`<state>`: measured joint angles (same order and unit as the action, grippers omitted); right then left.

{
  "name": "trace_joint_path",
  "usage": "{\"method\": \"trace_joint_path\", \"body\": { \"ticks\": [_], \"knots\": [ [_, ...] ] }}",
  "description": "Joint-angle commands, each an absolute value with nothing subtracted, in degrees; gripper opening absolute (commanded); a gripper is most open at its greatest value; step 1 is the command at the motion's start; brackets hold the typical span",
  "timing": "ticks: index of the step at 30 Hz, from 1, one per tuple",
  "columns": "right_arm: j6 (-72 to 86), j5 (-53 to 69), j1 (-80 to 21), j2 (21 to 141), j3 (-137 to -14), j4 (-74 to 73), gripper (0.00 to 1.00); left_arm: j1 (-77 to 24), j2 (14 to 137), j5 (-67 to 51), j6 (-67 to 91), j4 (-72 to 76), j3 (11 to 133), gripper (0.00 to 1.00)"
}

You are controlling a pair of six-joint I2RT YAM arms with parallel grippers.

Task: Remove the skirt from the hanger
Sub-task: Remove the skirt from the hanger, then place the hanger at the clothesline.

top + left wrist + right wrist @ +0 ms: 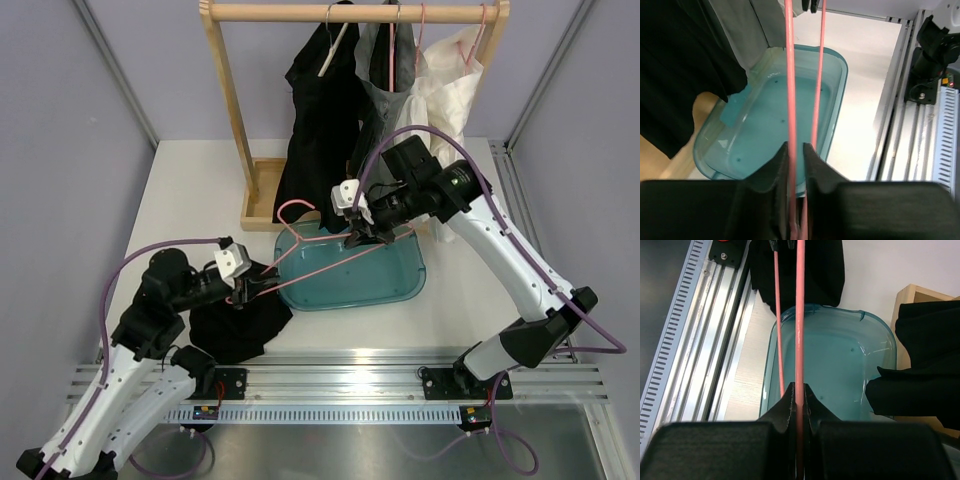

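Tightly pinched on the wire of a bare pink hanger (pixel 330 262), the right gripper (pixel 362 238) holds it above the teal tub (pixel 380 282), while the jaws of the left gripper (pixel 238 295) sit narrowly around its left end, though whether they actually clamp it cannot be told. Behind them, a grey garment (pixel 385 75) hangs on a second pink hanger (pixel 391 48) from the wooden rail (pixel 290 12), between a black garment (pixel 320 120) and a white garment (pixel 445 90).
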<state>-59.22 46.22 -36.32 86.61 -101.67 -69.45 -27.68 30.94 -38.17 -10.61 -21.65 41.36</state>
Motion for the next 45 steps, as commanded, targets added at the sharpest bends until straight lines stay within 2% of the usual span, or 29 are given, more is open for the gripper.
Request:
{"method": "trace_joint_path", "body": {
  "ticks": [1, 8, 11, 14, 18, 19, 20, 22, 23, 25, 30, 34, 40, 45],
  "knots": [
    [-61.1, 48.2, -35.1, 87.1, -105.5, -71.7, 0.0, -27.8, 29.2, -38.8, -10.1, -24.4, 42.6, 0.24],
    [-63.0, 49.5, -32.3, 85.9, -107.5, -74.8, 0.0, -27.8, 28.4, -37.4, -10.7, -26.2, 42.2, 0.27],
    [-63.3, 50.3, -31.5, 85.0, -106.6, -74.9, 0.0, -27.8, 28.4, -38.4, -9.4, -24.5, 41.7, 0.19],
    [-62.8, 50.8, -31.5, 84.8, -105.7, -74.4, 0.0, -27.8, 28.7, -39.6, -7.8, -23.2, 42.3, 0.01],
    [-61.2, 51.1, -31.5, 84.8, -104.9, -72.9, 0.02, -27.7, 29.0, -40.3, -4.1, -24.0, 44.8, 0.0],
    [-60.8, 51.2, -31.5, 84.7, -104.8, -72.5, 0.04, -27.8, 28.9, -40.3, -3.6, -25.7, 46.5, 0.0],
    [-59.9, 51.2, -31.5, 84.4, -104.7, -71.9, 0.16, -27.8, 29.0, -40.7, -3.2, -26.8, 47.5, 0.0],
    [-58.6, 51.1, -31.5, 83.9, -104.9, -71.2, 0.3, -27.8, 28.7, -41.0, -1.9, -29.3, 49.5, 0.0],
    [-57.2, 51.2, -31.5, 83.0, -104.9, -70.5, 0.43, -27.8, 28.2, -40.9, -0.9, -29.7, 50.8, 0.0],
    [-56.0, 51.2, -31.4, 81.8, -106.2, -69.9, 0.6, -27.7, 25.9, -40.3, -0.3, -29.7, 51.3, 0.0],
    [-50.0, 57.0, -23.7, 77.7, -113.2, -68.3, 0.88, -27.8, 22.9, -37.6, -0.4, -31.8, 51.9, 0.0],
    [-46.4, 57.5, -18.2, 73.7, -116.3, -63.3, 0.95, -27.8, 22.2, -37.2, -0.3, -33.7, 52.1, 0.0],
    [-41.3, 55.4, -13.6, 66.9, -110.8, -54.3, 0.96, -27.8, 19.3, -33.8, 3.6, -31.5, 56.1, 0.0],
    [-36.0, 54.2, -9.8, 62.6, -106.6, -49.1, 0.96, -27.9, 17.3, -18.1, 7.7, -28.2, 62.2, 0.0]
  ]
}}
